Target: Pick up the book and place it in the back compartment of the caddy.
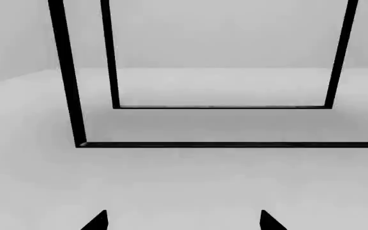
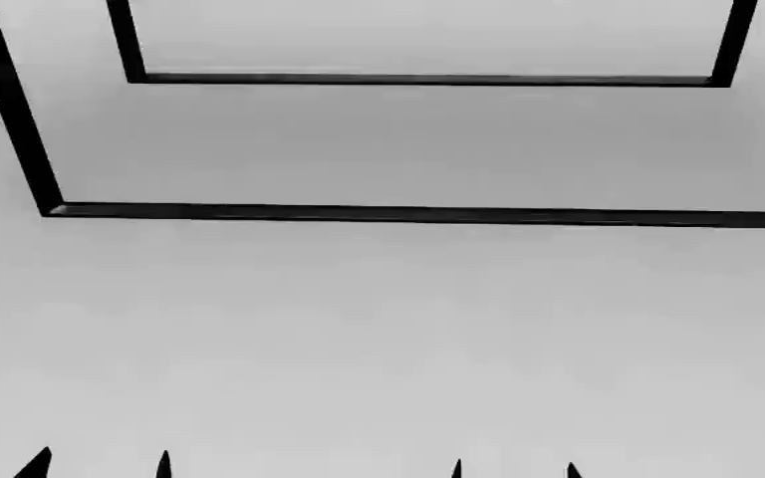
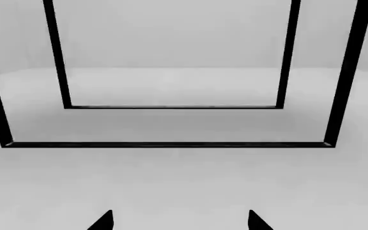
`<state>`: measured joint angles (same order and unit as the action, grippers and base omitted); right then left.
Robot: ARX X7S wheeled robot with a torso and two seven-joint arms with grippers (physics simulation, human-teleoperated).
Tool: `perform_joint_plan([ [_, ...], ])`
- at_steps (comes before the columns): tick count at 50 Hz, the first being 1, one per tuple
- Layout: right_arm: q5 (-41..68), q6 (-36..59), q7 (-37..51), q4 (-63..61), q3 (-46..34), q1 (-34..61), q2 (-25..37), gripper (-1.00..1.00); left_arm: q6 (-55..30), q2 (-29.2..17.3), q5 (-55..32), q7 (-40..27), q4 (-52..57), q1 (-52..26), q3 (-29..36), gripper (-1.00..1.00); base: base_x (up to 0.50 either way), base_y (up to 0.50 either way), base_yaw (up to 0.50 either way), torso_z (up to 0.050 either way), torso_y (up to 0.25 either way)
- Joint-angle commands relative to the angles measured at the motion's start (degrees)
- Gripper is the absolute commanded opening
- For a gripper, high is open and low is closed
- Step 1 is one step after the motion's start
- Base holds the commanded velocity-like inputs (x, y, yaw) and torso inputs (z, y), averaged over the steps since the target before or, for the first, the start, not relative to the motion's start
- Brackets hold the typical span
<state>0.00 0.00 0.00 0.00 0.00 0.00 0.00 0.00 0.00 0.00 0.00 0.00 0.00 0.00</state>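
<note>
1. Head view: looks forward and down over a pale grey floor [image 2: 382, 339]. Two black frames [image 2: 422, 212] stand ahead, one behind the other. Dark pincer tips show at the lower edge, left pincer [image 2: 97, 466] at the left and right pincer [image 2: 513, 468] at the right.
2. Left wrist view: looks forward, low over the floor, past the left pincer [image 1: 184, 221] tips. The frames appear with the near one's left post in view.
3. Right wrist view: looks forward past the right pincer [image 3: 180, 220] tips, facing both frames more squarely.
4. Shared field: all three views take in the same two frames and the floor.
</note>
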Motion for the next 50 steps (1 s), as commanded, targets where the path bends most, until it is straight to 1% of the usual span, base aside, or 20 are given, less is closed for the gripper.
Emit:
perform_joint_plan([
  [1,1.28,-0.44,1.57,0.51,-1.58,0.12,1.28,1.00,0.12,-0.90,-0.90,-1.04,0.00,0.09,1.04,1.00,0.00,0.00,0.00,0.000,0.000],
  [10,2.71,0.81,3.08,-0.06,-3.24,0.39,2.62,1.00,-0.08,-2.57,-2.10,-2.25,-0.39,0.00,3.37,1.00,0.00,0.00,0.00,0.000,0.000],
  [22,3.93,1.42,4.41,-1.48,-4.59,0.02,3.75,1.00,-0.27,-3.67,-3.06,-3.98,1.03,0.55,4.65,1.00,0.00,0.00,0.00,0.000,0.000],
  [26,4.21,1.30,4.78,-1.50,-4.96,-0.06,4.04,1.00,0.91,-3.91,-3.98,-4.09,1.87,1.01,4.81,1.00,0.00,0.00,0.00,0.000,0.000],
  [29,4.58,0.84,4.83,-1.18,-5.22,-0.03,4.26,1.00,2.50,-4.58,-2.97,-4.20,0.78,0.90,5.63,1.00,0.00,0.00,0.00,0.000,0.000],
  [30,4.60,1.08,4.99,-1.61,-5.32,-0.15,4.33,1.00,2.30,-4.63,-3.22,-4.19,0.86,0.97,5.68,1.00,0.00,0.00,0.00,0.000,0.000],
  [31,4.74,1.08,5.05,-1.70,-5.36,-0.20,4.40,1.00,3.89,-4.41,-6.27,-2.77,1.33,1.42,5.01,1.00,0.00,0.00,0.00,0.000,0.000],
  [32,4.85,1.09,5.15,-1.82,-5.38,-0.24,4.49,1.00,1.70,-4.87,-5.78,-2.93,2.26,1.54,5.48,1.00,0.00,0.00,0.00,0.000,0.000],
  [33,4.90,1.11,5.26,-1.87,-5.42,-0.24,4.57,1.00,3.13,-4.83,-6.28,-2.74,2.07,1.71,5.35,1.00,0.00,0.00,0.00,0.000,0.000],
  [34,5.07,1.17,5.33,-2.06,-5.43,-0.25,4.63,1.00,1.52,-5.16,-5.62,-3.00,2.38,1.53,5.79,1.00,0.00,0.00,0.00,0.050,0.000],
  [50,5.91,0.92,6.41,-2.56,-6.89,-0.24,5.63,1.00,2.18,-6.24,-7.21,-3.68,2.94,1.77,6.88,1.00,0.00,0.00,0.00,0.050,0.000],
])
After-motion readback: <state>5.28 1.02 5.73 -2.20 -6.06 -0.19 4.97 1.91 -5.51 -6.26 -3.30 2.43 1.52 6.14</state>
